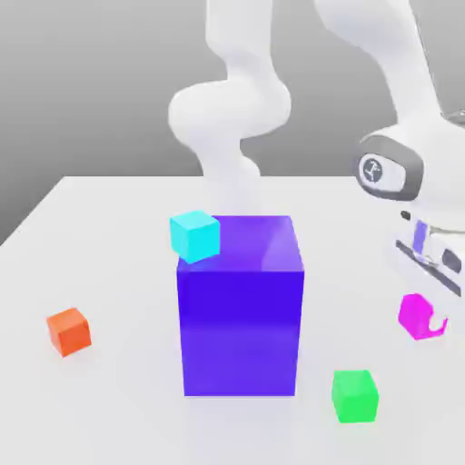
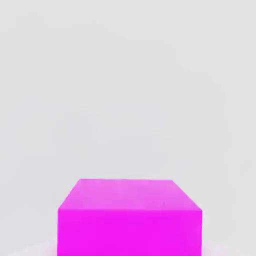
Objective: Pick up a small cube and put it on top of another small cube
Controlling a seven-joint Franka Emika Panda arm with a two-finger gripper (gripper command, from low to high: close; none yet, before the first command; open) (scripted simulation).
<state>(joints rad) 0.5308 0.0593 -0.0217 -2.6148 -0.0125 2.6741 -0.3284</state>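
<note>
Jaws clenched on the magenta cube (image 1: pixel 418 315), held just above the table (image 1: pixel 109 236) at the exterior view's right of the blue-purple block (image 1: pixel 240 309): grasp made. Next, lift and carry it to another small cube.

Big blue-purple block (image 1: pixel 240 313) mid-table (image 1: pixel 100 263)

No words, numbers or brand names can be read on anything here. The one mark on show is a small dark emblem in a white disc on the arm's wrist housing (image 1: pixel 373 170), in the exterior view, and its shape can't be made out as letters or figures.
</note>
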